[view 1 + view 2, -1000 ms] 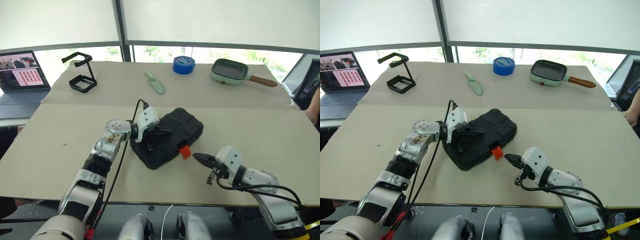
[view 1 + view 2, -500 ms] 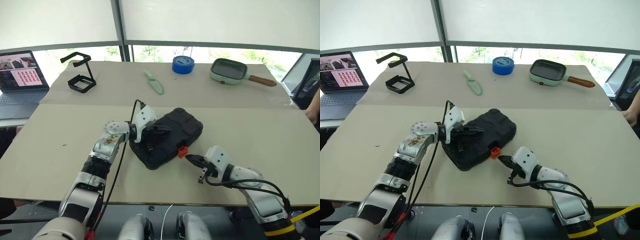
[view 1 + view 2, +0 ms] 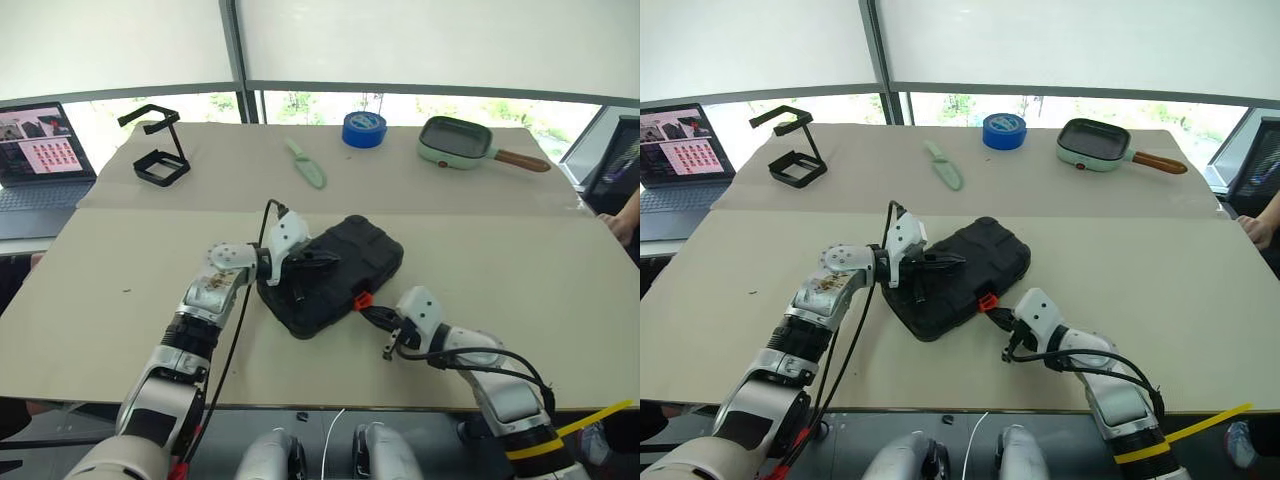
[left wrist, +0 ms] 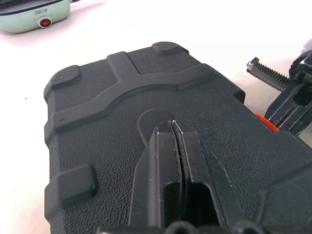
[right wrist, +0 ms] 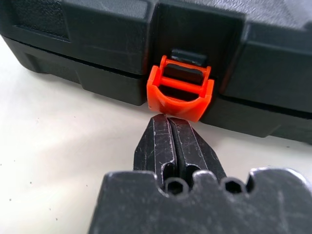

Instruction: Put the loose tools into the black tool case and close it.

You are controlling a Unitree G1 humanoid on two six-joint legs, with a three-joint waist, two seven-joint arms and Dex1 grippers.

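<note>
The right gripper (image 5: 168, 127), fingers shut and empty, has closed in on the orange latch (image 5: 180, 94); the left gripper (image 4: 171, 134), shut and empty, still presses the black tool case (image 3: 335, 272) lid; latching looks imminent.

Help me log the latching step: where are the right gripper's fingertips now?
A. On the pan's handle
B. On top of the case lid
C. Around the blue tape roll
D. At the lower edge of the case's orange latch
D: in the right wrist view the shut right gripper has its tips at the bottom edge of the orange latch on the front of the closed black tool case.
</note>
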